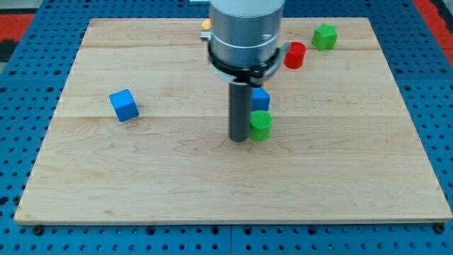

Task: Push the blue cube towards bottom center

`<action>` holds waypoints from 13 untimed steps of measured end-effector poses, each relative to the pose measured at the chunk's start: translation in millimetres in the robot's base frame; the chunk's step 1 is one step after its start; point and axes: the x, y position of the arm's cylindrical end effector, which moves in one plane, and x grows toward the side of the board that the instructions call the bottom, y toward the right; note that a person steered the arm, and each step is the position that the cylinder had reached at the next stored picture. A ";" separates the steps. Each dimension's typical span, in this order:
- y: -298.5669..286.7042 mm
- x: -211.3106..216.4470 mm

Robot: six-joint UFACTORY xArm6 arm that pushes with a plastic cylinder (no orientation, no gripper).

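Little of the job looks done — the blue cube (124,105) sits out at about nine o'clock on the wooden board (340,191), well apart from the bottom centre at six. My tip (239,139) rests near the board's middle, far from that cube. It is a bare rod with nothing to open or close, and it grips nothing.

Just beside my tip, at its three o'clock, is a green cylinder (260,125), seemingly touching or nearly so. Behind that, a second blue block (261,98) peeks out, partly hidden by the rod. Up toward one o'clock stand a red cylinder (294,54) and a green block (325,36); a sliver of yellow or orange (205,24) shows at twelve, its shape hidden. The path from the cube to six o'clock looks clear — I'd judge the tip must first get round to the cube's upper-left side.
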 end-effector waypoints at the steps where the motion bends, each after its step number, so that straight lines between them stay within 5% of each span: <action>1: -87.5 0.3; 2: -203.8 0.3; 3: -237.5 -34.4; 4: -229.7 -73.6; 5: -189.0 -69.6; 7: -87.3 36.5; 9: -185.0 -51.8; 10: -185.9 -90.7; 12: -96.2 -28.0; 13: -120.4 -26.2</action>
